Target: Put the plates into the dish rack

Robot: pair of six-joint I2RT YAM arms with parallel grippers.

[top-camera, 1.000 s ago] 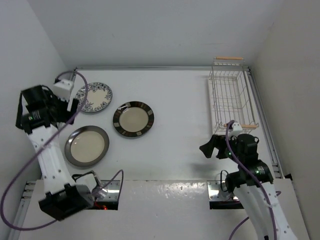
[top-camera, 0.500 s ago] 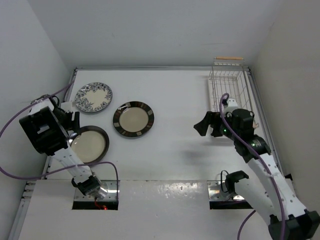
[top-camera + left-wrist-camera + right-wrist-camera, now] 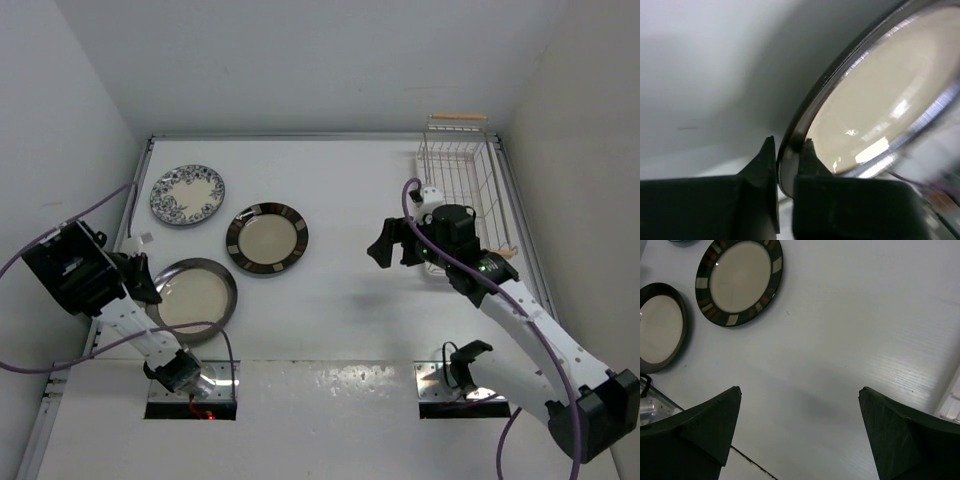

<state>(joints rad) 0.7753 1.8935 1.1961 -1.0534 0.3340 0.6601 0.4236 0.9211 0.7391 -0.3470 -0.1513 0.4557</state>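
Observation:
Three plates show in the top view. The cream plate with a dark rim (image 3: 200, 296) (image 3: 880, 95) lies at the front left, and my left gripper (image 3: 152, 283) (image 3: 788, 143) is shut on its left rim, one finger above and one below. The banded-rim plate (image 3: 267, 239) (image 3: 739, 282) lies flat beside it, and the blue floral plate (image 3: 187, 194) is at the back left. The white wire dish rack (image 3: 458, 190) stands at the back right with nothing in it. My right gripper (image 3: 392, 246) (image 3: 800, 392) hangs wide open over bare table, left of the rack.
Walls close the table on the left, back and right. The left arm's purple cable (image 3: 110, 340) loops near the held plate. The arm bases sit on metal plates (image 3: 445, 380) at the near edge.
My left gripper came down to the dark-rimmed plate and shut on its rim; the plate shifted slightly right. My right arm swung left, away from the rack, still open.

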